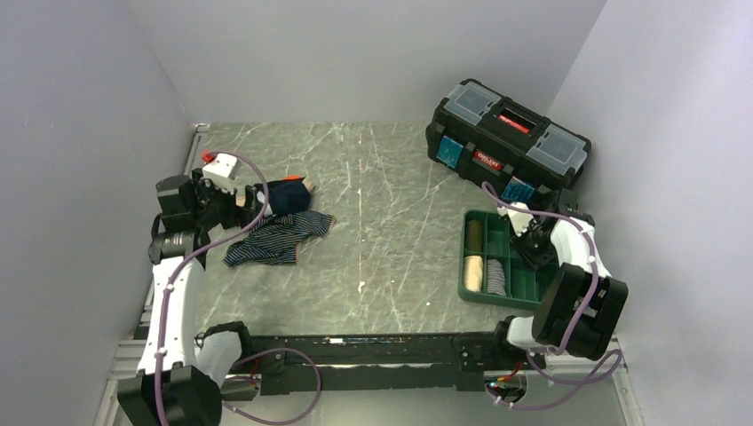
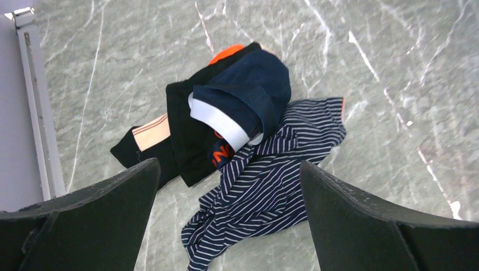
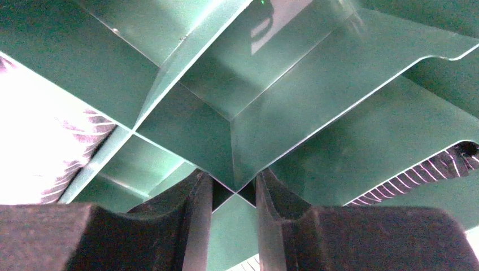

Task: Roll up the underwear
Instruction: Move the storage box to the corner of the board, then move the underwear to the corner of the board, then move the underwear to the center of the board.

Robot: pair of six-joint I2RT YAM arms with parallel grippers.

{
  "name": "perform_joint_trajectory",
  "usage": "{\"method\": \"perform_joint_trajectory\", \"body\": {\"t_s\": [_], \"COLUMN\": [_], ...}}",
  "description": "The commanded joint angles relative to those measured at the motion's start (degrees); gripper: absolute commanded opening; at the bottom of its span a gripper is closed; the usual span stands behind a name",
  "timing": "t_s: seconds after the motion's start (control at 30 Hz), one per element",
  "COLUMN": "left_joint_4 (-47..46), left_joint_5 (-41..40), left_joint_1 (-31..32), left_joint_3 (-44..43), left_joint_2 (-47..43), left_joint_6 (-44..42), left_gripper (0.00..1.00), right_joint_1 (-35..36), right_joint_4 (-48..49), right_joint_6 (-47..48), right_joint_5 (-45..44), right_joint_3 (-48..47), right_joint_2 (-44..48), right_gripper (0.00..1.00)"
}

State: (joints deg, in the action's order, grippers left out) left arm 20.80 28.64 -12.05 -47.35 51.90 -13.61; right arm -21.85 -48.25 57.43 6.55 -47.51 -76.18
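Observation:
Three underwear lie in a pile at the table's left. The navy white-striped one [image 1: 275, 240] [image 2: 271, 175] is spread nearest me. The dark navy one with orange lettering [image 1: 289, 195] [image 2: 248, 96] lies on top behind it. The black one with a tan band [image 2: 181, 135] lies at the left. My left gripper [image 1: 255, 200] [image 2: 229, 164] hangs open and empty above the pile. My right gripper [image 1: 530, 240] [image 3: 233, 186] is down inside the green tray [image 1: 466, 293] [image 3: 294, 124]. Its jaws are nearly together, with a divider crossing between them.
A black toolbox with a red latch [image 1: 506, 133] stands at the back right, behind the tray. The tray's left compartments hold rolled cloths: a dark one [image 1: 474, 232], a tan one [image 1: 474, 271] and a striped one [image 1: 495, 277]. Walls close in on three sides.

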Motion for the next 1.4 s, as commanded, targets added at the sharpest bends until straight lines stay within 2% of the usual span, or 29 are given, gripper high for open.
{"method": "perform_joint_trajectory", "body": {"t_s": [0.0,0.03,0.1,0.17,0.23,0.37,0.47,0.57,0.63,0.7,0.77,0.97,1.07,1.1,1.17,1.27,1.3,1.37], "left_joint_4": [3.74,4.68,6.50,8.46,8.48,4.74,7.99,12.10,13.56,15.05,15.46,14.62,13.94,13.74,14.11,17.28,17.71,17.12], "left_joint_5": [-5.25,-7.37,-11.75,-14.38,-17.38,-26.92,-32.98,-37.38,-35.15,-32.73,-30.27,-27.16,-25.41,-24.09,-21.79,-19.61,-19.68,-21.34], "left_joint_1": [3.07,4.50,7.56,10.36,13.19,17.75,18.68,17.18,13.54,8.88,4.51,-4.44,-7.01,-7.41,-7.54,-7.50,-7.50,-7.54], "left_joint_3": [-3.04,-3.43,-4.33,-5.10,-5.26,-5.62,-11.15,-17.69,-20.29,-22.94,-24.83,-28.79,-29.03,-28.30,-26.68,-24.73,-23.81,-21.00], "left_joint_2": [5.31,7.04,10.38,13.55,16.48,24.26,35.18,45.60,49.09,50.68,51.02,50.70,49.21,48.34,46.26,44.50,44.06,43.18], "left_joint_6": [-6.98,-8.47,-10.94,-12.73,-13.55,-13.80,-12.71,-13.09,-12.67,-12.27,-12.17,-10.74,-8.75,-8.37,-8.58,-9.81,-10.32,-11.07], "left_gripper": [1.00,0.99,0.99,0.99,0.99,1.00,0.97,0.71,0.53,0.41,0.34,0.28,0.33,0.39,0.60,0.83,0.88,0.89], "right_joint_1": [0.27,1.13,3.51,7.89,12.85,19.17,21.46,22.87,23.18,23.23,23.30,23.34,23.49,23.66,23.96,24.29,24.38,24.54], "right_joint_4": [0.27,-0.57,-1.73,-1.95,-1.16,-1.93,-3.66,-3.89,-3.98,-3.89,-3.25,-2.47,-2.01,-1.99,-1.92,-1.56,-1.47,-1.12], "right_joint_6": [-0.23,-1.62,-3.68,-6.01,-8.77,-13.60,-15.82,-16.60,-16.30,-15.98,-15.92,-16.71,-17.37,-17.53,-17.97,-18.36,-18.40,-18.55], "right_joint_5": [6.21,8.35,11.84,14.01,14.34,14.55,15.19,14.52,13.53,12.85,12.81,14.39,15.59,15.87,16.49,16.79,16.80,17.07], "right_joint_3": [-6.70,-7.28,-7.76,-7.45,-6.86,-8.19,-10.14,-10.59,-10.23,-9.50,-8.71,-8.60,-8.83,-8.88,-8.66,-8.12,-7.84,-7.26], "right_joint_2": [1.20,1.94,4.44,8.03,11.64,14.59,14.05,14.06,13.97,14.11,14.37,13.17,12.14,11.82,11.36,11.39,11.40,11.51], "right_gripper": [0.39,0.55,0.72,0.80,0.84,0.87,0.87,0.87,0.88,0.88,0.88,0.88,0.88,0.88,0.88,0.88,0.88,0.88]}}
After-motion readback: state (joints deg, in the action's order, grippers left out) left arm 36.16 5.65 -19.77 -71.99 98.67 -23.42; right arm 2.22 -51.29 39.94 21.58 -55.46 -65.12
